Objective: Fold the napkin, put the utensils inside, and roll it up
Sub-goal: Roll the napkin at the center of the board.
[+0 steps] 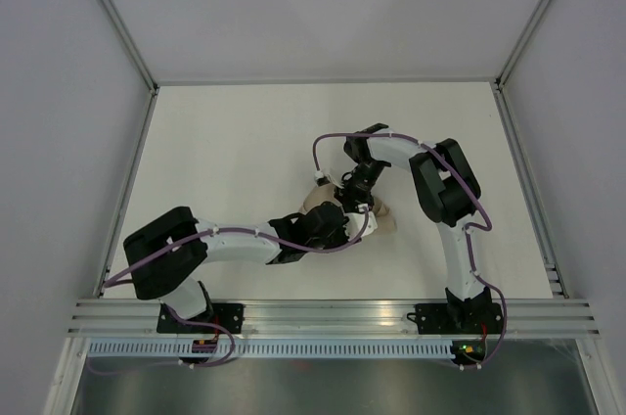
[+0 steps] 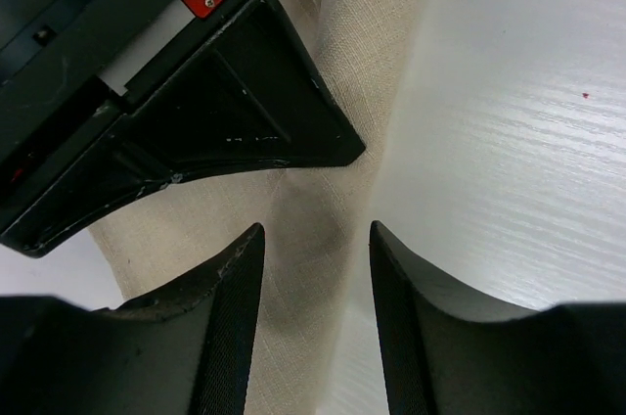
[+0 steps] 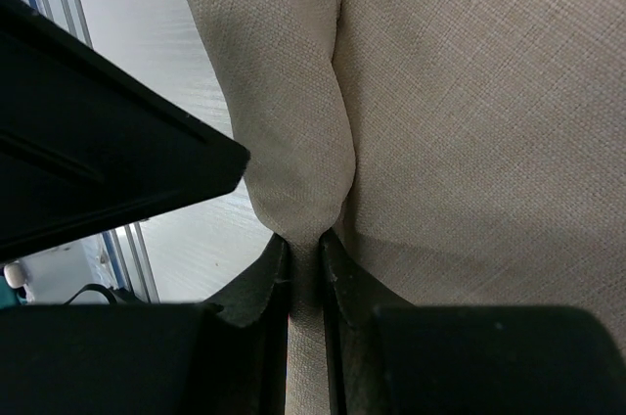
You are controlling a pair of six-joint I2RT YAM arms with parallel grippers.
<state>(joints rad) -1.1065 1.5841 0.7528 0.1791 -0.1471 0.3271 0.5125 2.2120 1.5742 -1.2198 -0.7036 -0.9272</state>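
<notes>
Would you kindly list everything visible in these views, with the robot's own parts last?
napkin: one, beige, bunched at table centre between the pincers
fork: none visible
table: one, white, under everything
rail: one, silver, near table edge
cables: several, purple, along both arms
left arm: one, white and black, reaching to centre
right arm: one, white and black, bent toward centre
left pincer: one, black, open, over a napkin fold
right pincer: one, black, shut on napkin
</notes>
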